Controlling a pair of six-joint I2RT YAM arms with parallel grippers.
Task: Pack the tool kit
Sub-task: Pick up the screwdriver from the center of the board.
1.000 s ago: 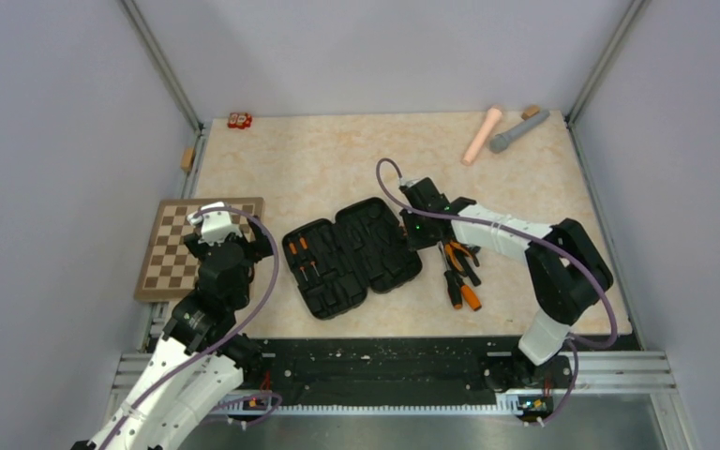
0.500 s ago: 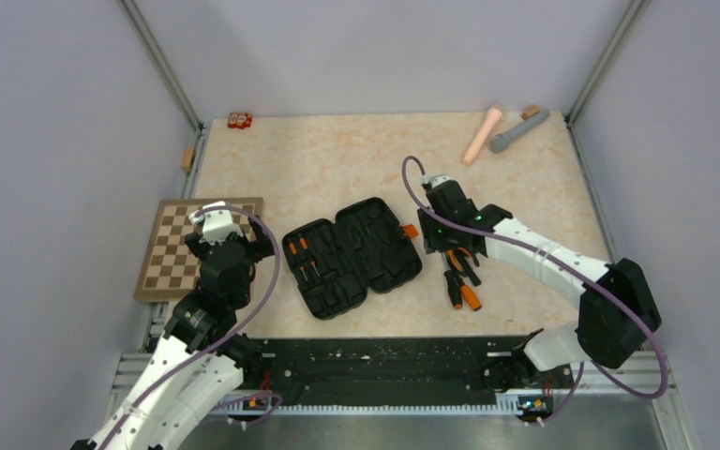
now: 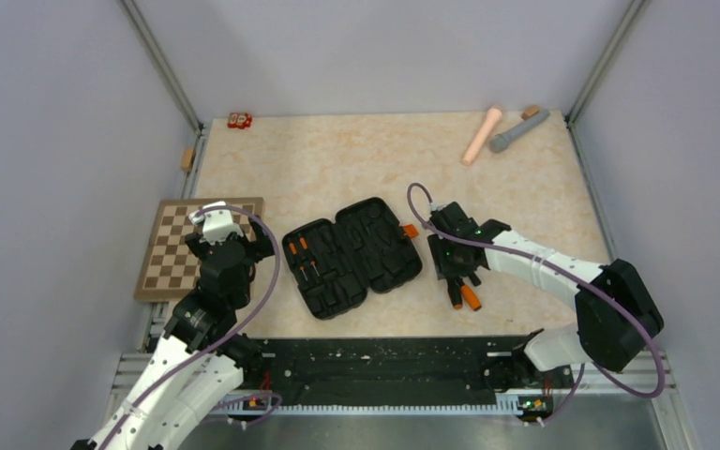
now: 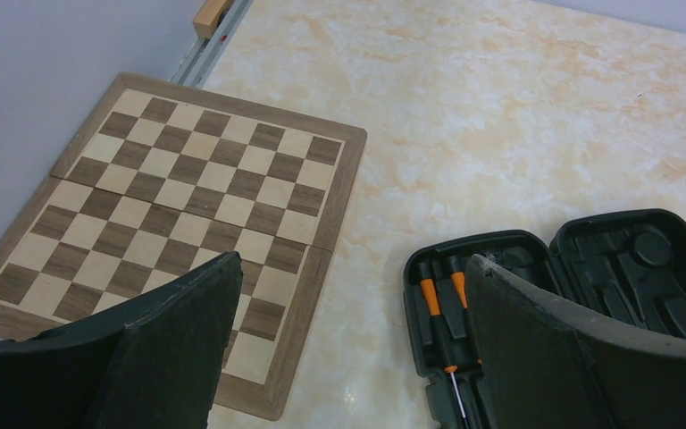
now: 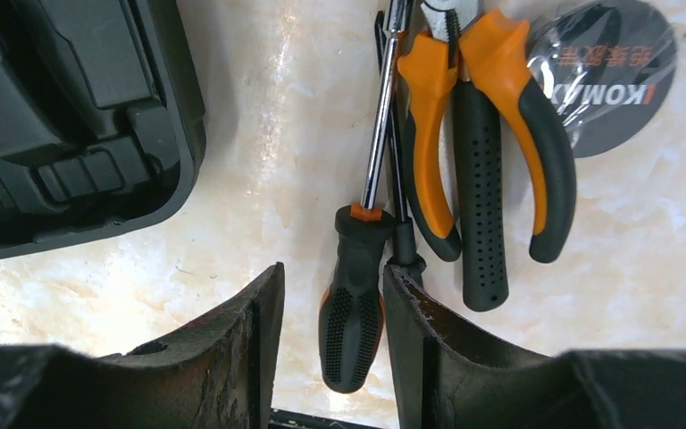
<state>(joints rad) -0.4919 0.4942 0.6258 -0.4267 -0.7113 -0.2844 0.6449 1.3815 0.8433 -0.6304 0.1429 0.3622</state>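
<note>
The black tool case point(image 3: 352, 255) lies open mid-table, its orange latch point(image 3: 411, 231) on the right; two orange-and-black screwdrivers point(image 4: 433, 308) sit in its left half. Loose tools point(image 3: 464, 286) lie right of the case. In the right wrist view they are a screwdriver point(image 5: 350, 313), orange-handled pliers point(image 5: 491, 134) and a black labelled disc point(image 5: 612, 71). My right gripper point(image 5: 332, 277) is open and low over the table, its fingers on either side of the screwdriver's handle. My left gripper point(image 4: 353, 268) is open and empty, between the chessboard and the case.
A brown chessboard point(image 3: 183, 248) lies at the left edge, also in the left wrist view point(image 4: 170, 197). A pink cylinder point(image 3: 481, 135) and a grey one point(image 3: 517, 130) lie at the back right. A small red object point(image 3: 239, 119) sits at the back left corner.
My right gripper has moved from the case's right edge toward the near side and down over the loose tools, now straddling the screwdriver handle. The left arm has not moved.
</note>
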